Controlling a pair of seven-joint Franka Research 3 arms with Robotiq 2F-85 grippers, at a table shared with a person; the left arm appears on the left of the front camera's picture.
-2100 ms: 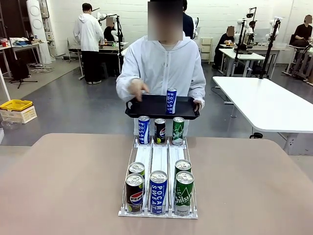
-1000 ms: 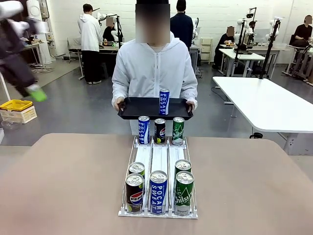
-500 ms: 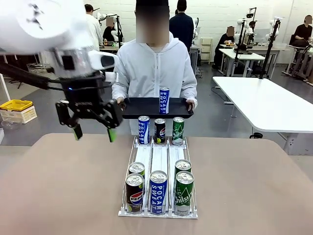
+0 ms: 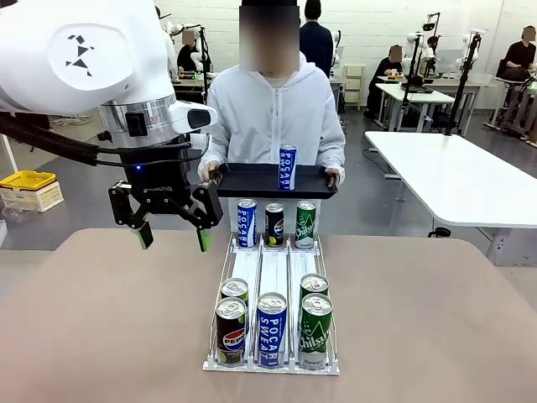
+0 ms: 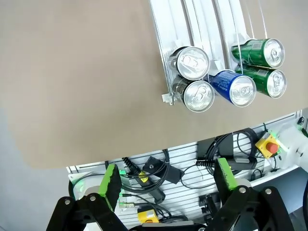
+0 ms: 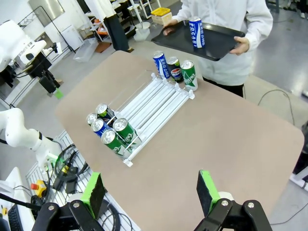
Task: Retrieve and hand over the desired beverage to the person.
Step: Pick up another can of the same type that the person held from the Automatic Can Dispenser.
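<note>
1. We note the left gripper (image 4: 174,237), black with green pads. Its jaws are apart and empty, and it hangs over the tan table (image 4: 436,319) just left of the far end of the white railed can rack (image 4: 274,269). The right gripper (image 6: 150,193) is also spread and empty, high above the table.
2. We cannot tell which drink is wanted. Three kinds stand in the rack, at both ends, so a wrong pick is the first risk.
3. At the far end a blue-and-white Pocari Sweat can (image 4: 246,222), a black Pepsi can (image 4: 274,224) and a green soda can (image 4: 306,223) stand close side by side. A finger forced between neighbours could tip one off the rack.
4. The person in the white hooded jacket (image 4: 273,109) holds a black plastic tray (image 4: 243,180) just beyond the rack, with a second blue can (image 4: 287,166) upright on it. A careless hand-over could topple that can or tilt the tray.
5. The left gripper is near the person's hand (image 4: 206,170) at the tray's edge, so a wide swing might strike it.
</note>
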